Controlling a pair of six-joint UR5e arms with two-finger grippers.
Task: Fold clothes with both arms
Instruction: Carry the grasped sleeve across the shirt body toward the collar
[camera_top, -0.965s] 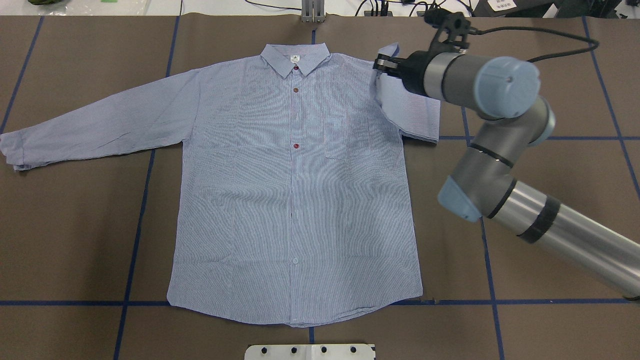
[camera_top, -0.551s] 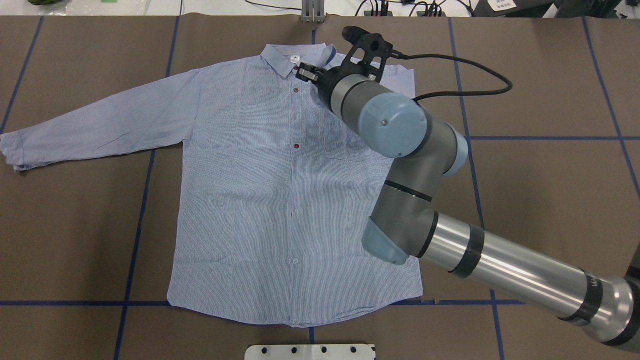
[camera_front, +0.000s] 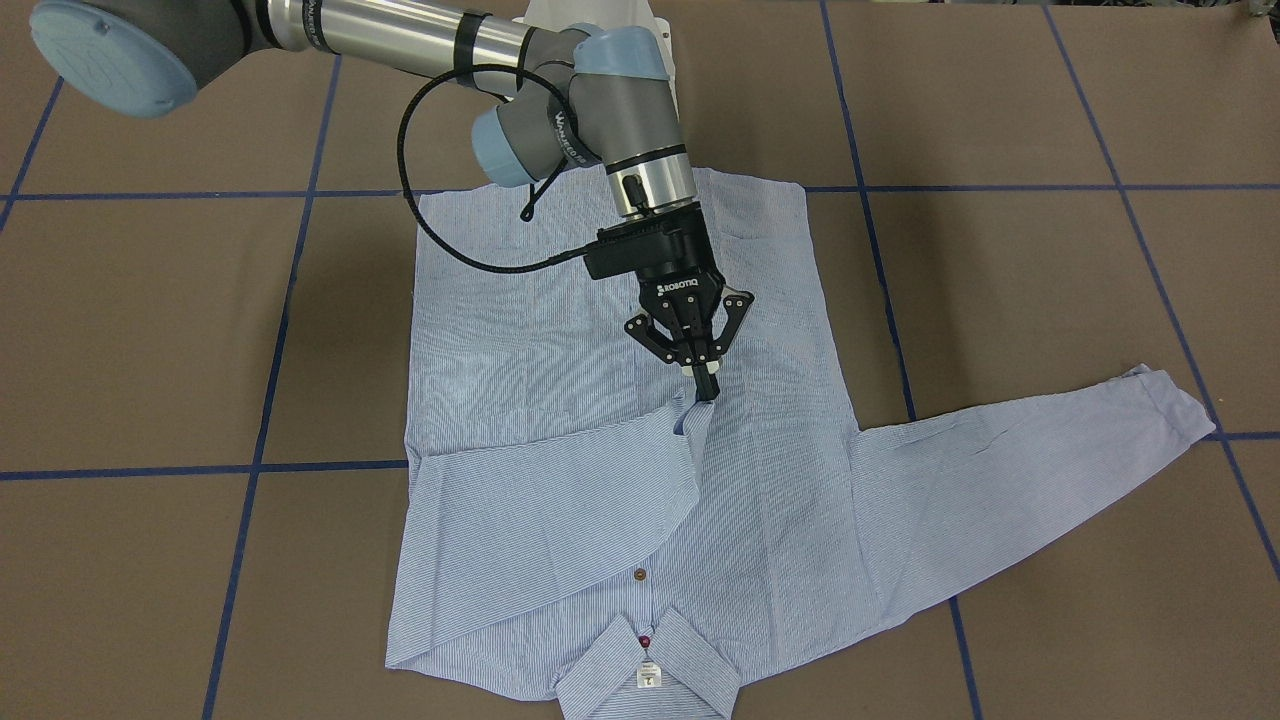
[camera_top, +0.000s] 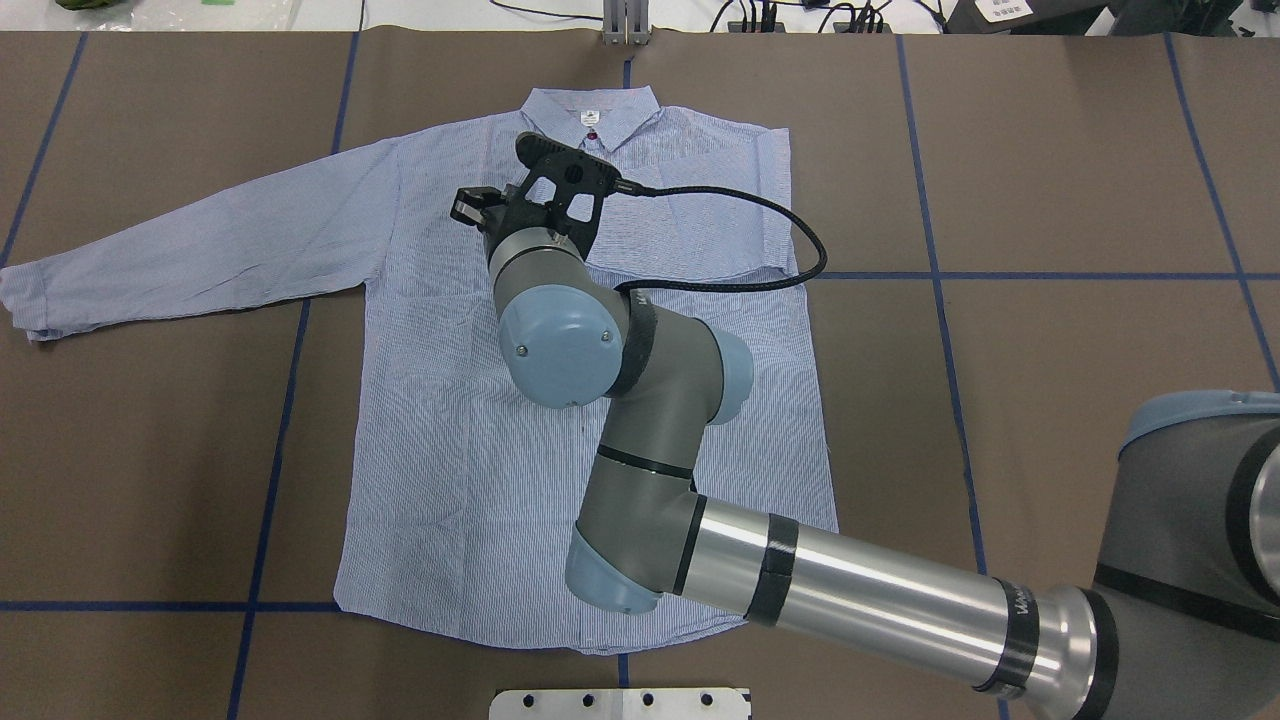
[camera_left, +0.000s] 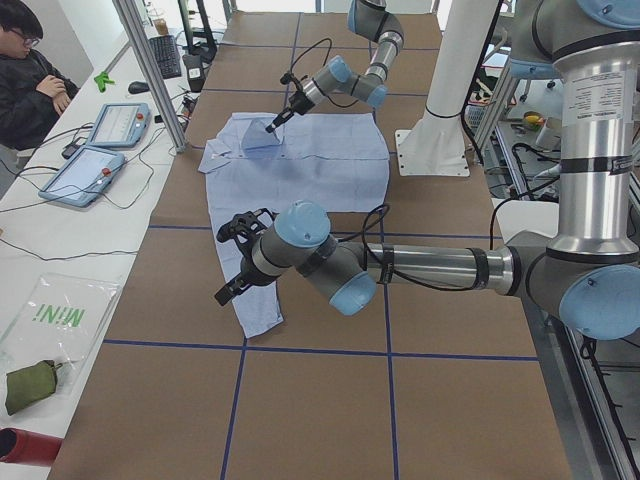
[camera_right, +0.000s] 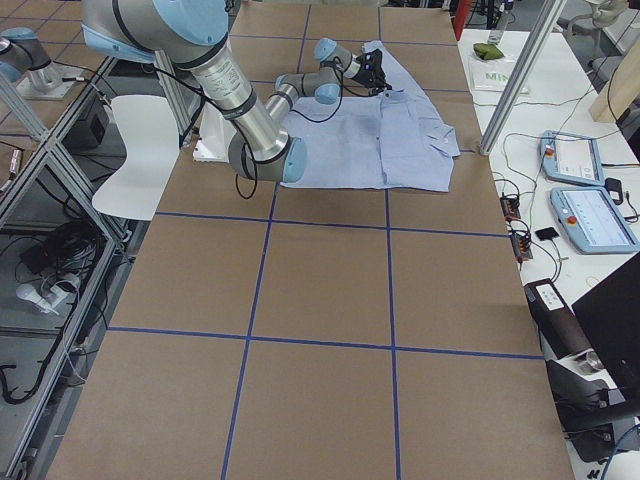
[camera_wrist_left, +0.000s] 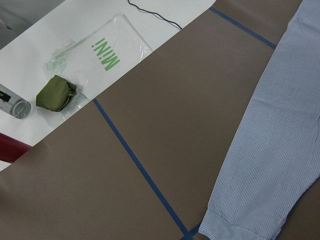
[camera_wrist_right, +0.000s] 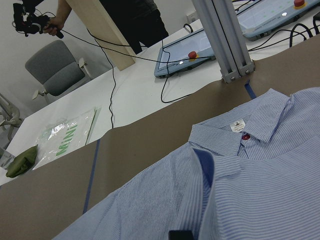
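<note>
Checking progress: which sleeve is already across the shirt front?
The folded sleeve, gripped by the right hand, lies across the shirt; the other sleeve lies stretched out to the side.

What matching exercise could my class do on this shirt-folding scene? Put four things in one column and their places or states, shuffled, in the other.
Things
1. right-side sleeve
2. left-side sleeve
3. neck tag
4. right gripper

Places or states
A. white, just inside the collar
B. stretched out flat on the table
C. shut on a sleeve end
D. folded across the front of the shirt

Pairs: 1-D, 2-B, 3-A, 4-C
</note>
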